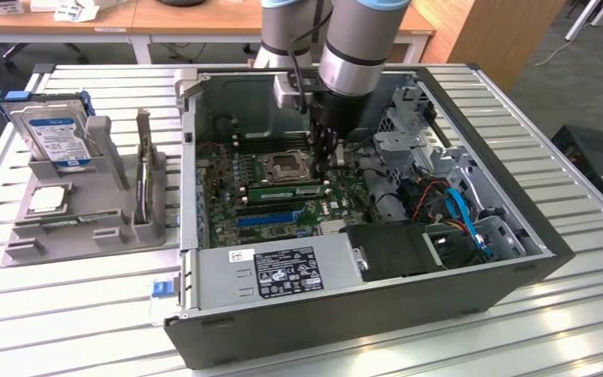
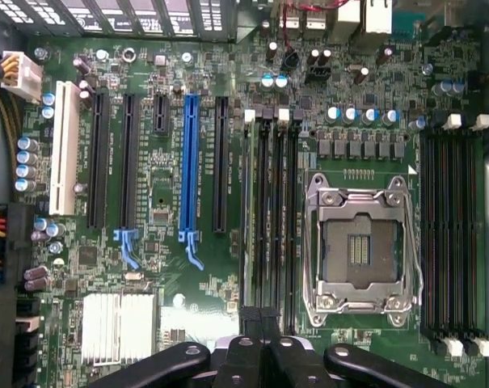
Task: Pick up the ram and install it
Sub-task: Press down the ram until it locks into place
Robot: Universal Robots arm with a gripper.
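Note:
The ram [image 1: 286, 192] is a narrow green stick standing on edge in a black slot on the motherboard, just beside the empty processor socket [image 1: 286, 165]. In the wrist view I see the ram [image 2: 246, 210] edge-on, in the outermost of four parallel slots. My gripper [image 1: 328, 166] reaches down into the open computer case [image 1: 385, 310], just above the ram's end at the exterior view's right. Its black fingers are pressed together, the gripper [image 2: 260, 317] shut with nothing visible between them. I cannot tell whether the tips touch the stick.
A grey fixture [image 1: 29, 247] at the exterior view's left holds a hard drive [image 1: 59, 137], a silver chip [image 1: 48, 200] and an upright card [image 1: 147, 181]. Inside the case are the power supply [image 1: 280, 271], a drive cage [image 1: 411, 145] and blue cables [image 1: 458, 212].

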